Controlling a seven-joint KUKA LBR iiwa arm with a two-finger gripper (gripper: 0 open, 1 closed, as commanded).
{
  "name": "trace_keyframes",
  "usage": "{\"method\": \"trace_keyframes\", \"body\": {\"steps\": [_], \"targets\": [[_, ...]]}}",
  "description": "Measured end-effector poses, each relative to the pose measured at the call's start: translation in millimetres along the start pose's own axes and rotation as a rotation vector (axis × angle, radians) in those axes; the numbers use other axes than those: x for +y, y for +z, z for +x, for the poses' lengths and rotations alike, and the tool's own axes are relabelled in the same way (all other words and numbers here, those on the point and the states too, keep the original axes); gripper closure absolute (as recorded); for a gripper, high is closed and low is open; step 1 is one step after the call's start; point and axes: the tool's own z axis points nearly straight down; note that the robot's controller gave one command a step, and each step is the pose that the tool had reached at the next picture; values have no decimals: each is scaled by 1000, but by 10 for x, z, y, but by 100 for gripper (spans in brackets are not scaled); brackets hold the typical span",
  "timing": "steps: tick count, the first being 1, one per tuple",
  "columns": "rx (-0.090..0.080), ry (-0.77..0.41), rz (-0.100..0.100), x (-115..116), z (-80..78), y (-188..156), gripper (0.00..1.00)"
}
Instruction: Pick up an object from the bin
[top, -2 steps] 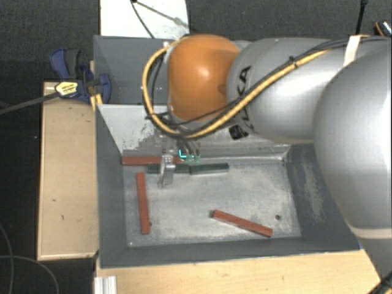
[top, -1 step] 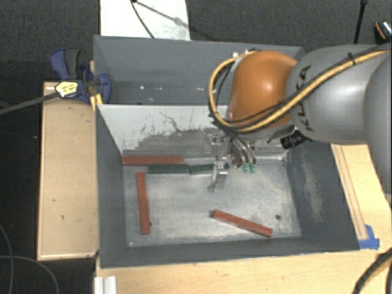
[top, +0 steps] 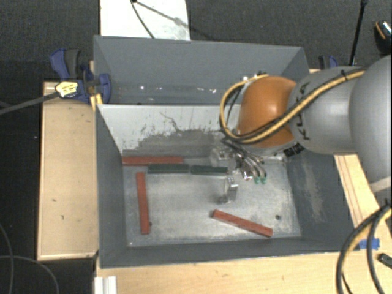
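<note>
Bin (top: pixel 184 216) floor: hand (top: pixel 230 192) just beside dk-green bar (top: pixel 177 170), poss. touching.

dark green stick (top: pixel 184 170) end hidden behind gripper (top: pixel 231 192), arm (top: pixel 343 112) cut off at right

gripper (top: pixel 229 193) | just beside dark green stick (top: pixel 184 171) right end | red stick (top: pixel 242 223) near
</note>
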Motion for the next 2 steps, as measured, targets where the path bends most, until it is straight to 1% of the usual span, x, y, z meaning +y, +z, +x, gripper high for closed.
{"method": "trace_keyframes", "body": {"steps": [1,2], "targets": [[-5,2,-2,27,-16,-36,100],[-13,74,-2,153,15,-1566,100]]}}
